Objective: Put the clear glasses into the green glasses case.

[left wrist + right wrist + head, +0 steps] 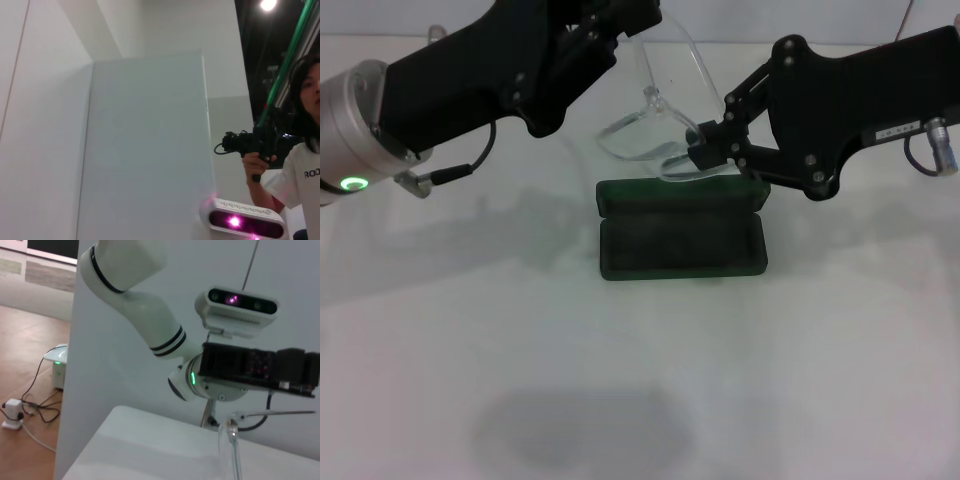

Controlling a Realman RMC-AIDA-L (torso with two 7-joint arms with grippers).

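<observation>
The clear glasses (655,125) hang above the open green glasses case (680,230), which lies toward the table's (820,380) far edge. The right gripper (698,150) pinches their lens; the left gripper (610,35) seems clamped on one arm, though I cannot tell for sure.
</observation>
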